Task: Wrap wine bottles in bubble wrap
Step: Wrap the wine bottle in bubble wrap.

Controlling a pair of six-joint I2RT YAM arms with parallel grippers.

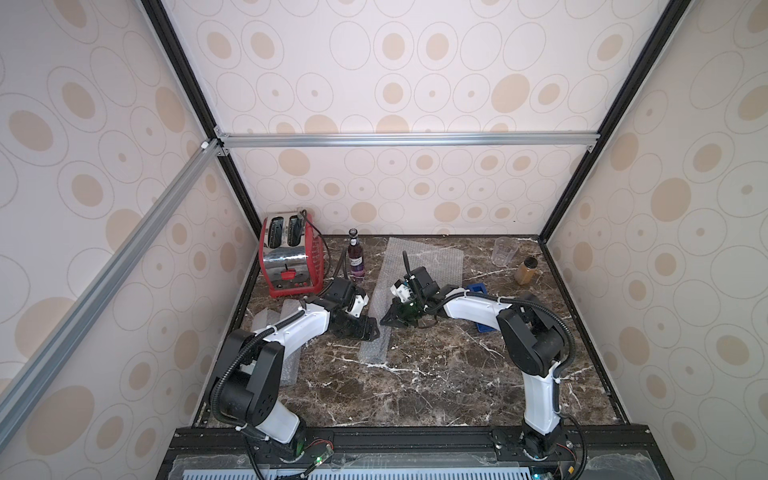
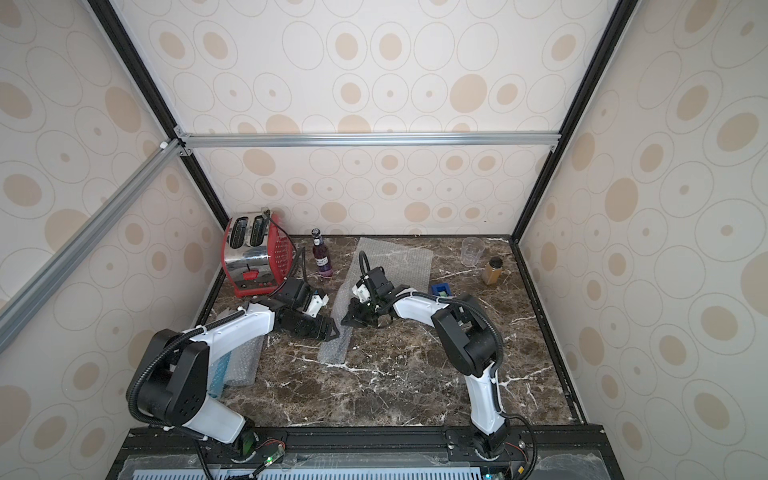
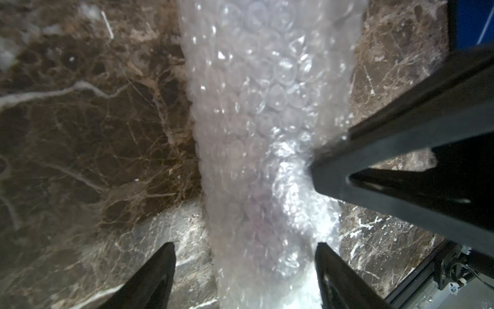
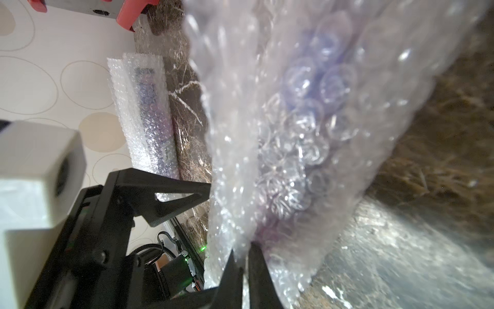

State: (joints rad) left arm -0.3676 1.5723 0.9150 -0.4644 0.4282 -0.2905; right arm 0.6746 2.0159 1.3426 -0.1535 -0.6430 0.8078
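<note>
Lying near the middle of the table [image 1: 436, 386]: a roll of bubble wrap [image 1: 374, 353], purple wine bottle [image 4: 312, 80] dimly visible inside. Straddled by the left gripper [image 3: 244, 270], jaws spread, gripping nothing. Pinched at one edge by the right gripper [image 4: 242, 264], jaws clamped. Standing unwrapped by the far edge, beside a red toaster [image 1: 291, 257]: a second wine bottle [image 1: 355, 259].

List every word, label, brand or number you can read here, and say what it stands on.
No text can be read.
Upright wine bottle: white label, print too small to read.
Wrapped wine bottle: label blurred behind its bubble wrap.
Toaster: no lettering can be made out.
</note>
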